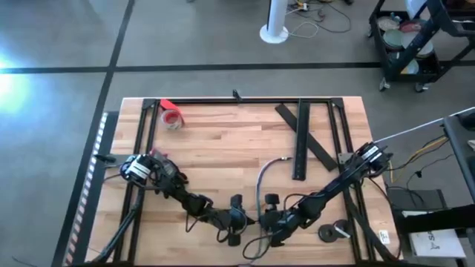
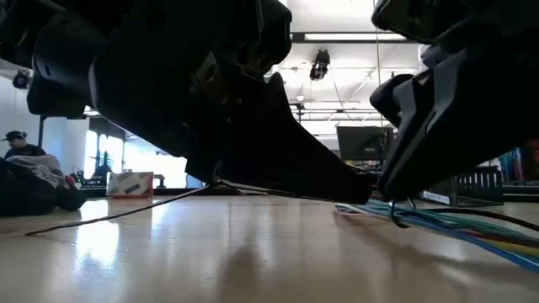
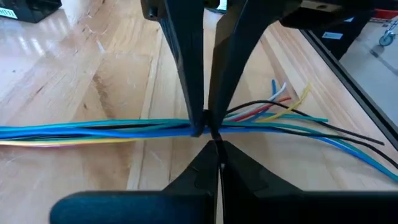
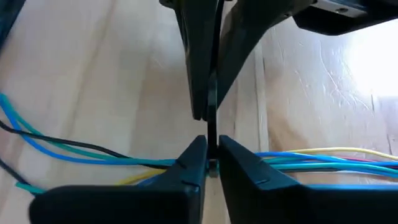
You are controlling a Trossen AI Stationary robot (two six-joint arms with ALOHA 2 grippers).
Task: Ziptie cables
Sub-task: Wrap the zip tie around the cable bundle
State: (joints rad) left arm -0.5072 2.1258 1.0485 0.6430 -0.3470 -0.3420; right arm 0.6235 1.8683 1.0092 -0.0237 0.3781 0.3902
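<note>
The cables are a bundle of blue, green, yellow and dark wires lying on the wooden table; they also show in the wrist views and the low view. The ziptie is a thin dark strip at the bundle, between the two grippers. My left gripper and my right gripper meet tip to tip over the bundle near the table's near edge. Both are shut. My left gripper has its fingertips shut together right at the bundle, where the dark strip crosses the wires. It comes slanting down from the table's left. The fingertips hide which part of the strip they have. My right gripper pinches the thin strip between its two fingertips, just above the bundle. It comes slanting down from the table's right. The strip runs straight on from its tips to the left gripper's fingers. The wires lie on the table below.
A red tape roll lies far left. Wide flat black strips lie far right of centre. Round black pieces sit near the right arm. Black frame rails run along the table's edges.
</note>
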